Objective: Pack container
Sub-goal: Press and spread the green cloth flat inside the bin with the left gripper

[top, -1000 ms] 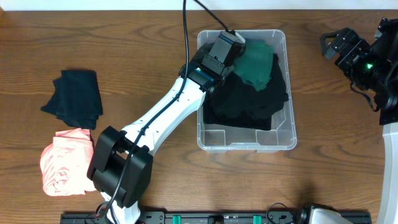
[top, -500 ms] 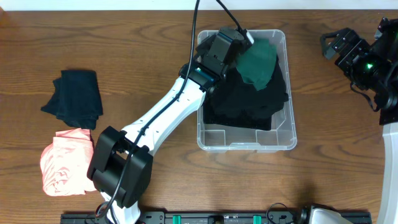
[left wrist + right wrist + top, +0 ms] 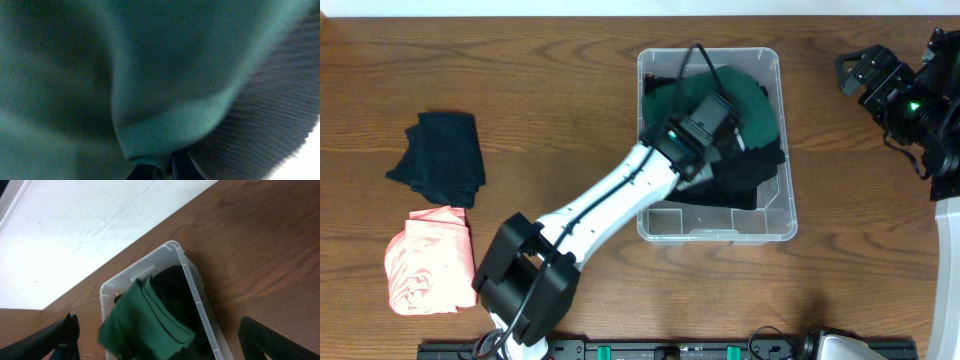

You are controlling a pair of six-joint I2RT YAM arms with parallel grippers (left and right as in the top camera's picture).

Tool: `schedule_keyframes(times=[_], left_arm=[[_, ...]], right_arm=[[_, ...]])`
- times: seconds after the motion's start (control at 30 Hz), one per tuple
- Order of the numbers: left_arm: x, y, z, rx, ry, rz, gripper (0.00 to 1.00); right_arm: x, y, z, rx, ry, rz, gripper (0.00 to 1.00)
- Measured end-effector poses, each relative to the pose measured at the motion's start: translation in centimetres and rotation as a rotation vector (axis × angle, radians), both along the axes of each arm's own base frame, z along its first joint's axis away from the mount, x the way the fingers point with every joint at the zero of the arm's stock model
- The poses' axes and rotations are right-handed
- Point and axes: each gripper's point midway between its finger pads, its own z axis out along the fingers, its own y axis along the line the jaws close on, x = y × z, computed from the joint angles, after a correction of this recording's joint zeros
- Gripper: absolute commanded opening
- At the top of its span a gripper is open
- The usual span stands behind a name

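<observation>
The clear container (image 3: 775, 228) stands right of the table's middle and holds black clothes (image 3: 752, 172). A green cloth (image 3: 662, 96) lies spread across its far half. My left gripper (image 3: 718, 118) hangs over the container's middle. In the left wrist view its fingertips (image 3: 145, 172) pinch a fold of the green cloth (image 3: 165, 135), next to dark ribbed fabric (image 3: 270, 110). My right gripper (image 3: 865, 68) is open and empty, above the table right of the container. The right wrist view shows the container (image 3: 192, 287) and the green cloth (image 3: 145, 325) between its fingers (image 3: 65, 335).
A black garment (image 3: 440, 158) lies at the table's left, with a pink garment (image 3: 425, 258) in front of it. The left arm (image 3: 600, 205) reaches across the container's left wall. A white surface (image 3: 90, 225) lies beyond the table's far edge.
My left gripper has moved from the container's far left corner toward its middle, and the green cloth has spread out across the far half. The right arm has not moved.
</observation>
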Motion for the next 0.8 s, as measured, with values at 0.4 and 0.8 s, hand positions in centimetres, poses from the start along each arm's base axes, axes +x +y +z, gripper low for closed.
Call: schedule_keyframes(times=[0.4,0.8], left_arm=[[-1.8,-2.3,0.1,-0.026,0.005,-0.043,0.11],[1.1,-1.4,8.8,-0.162,-0.255,0.07,0.4]], right_arm=[[0.0,0.0,0.0,0.0,0.0,0.0,0.99],[0.0,0.0,0.0,0.0,0.0,0.0,0.99]])
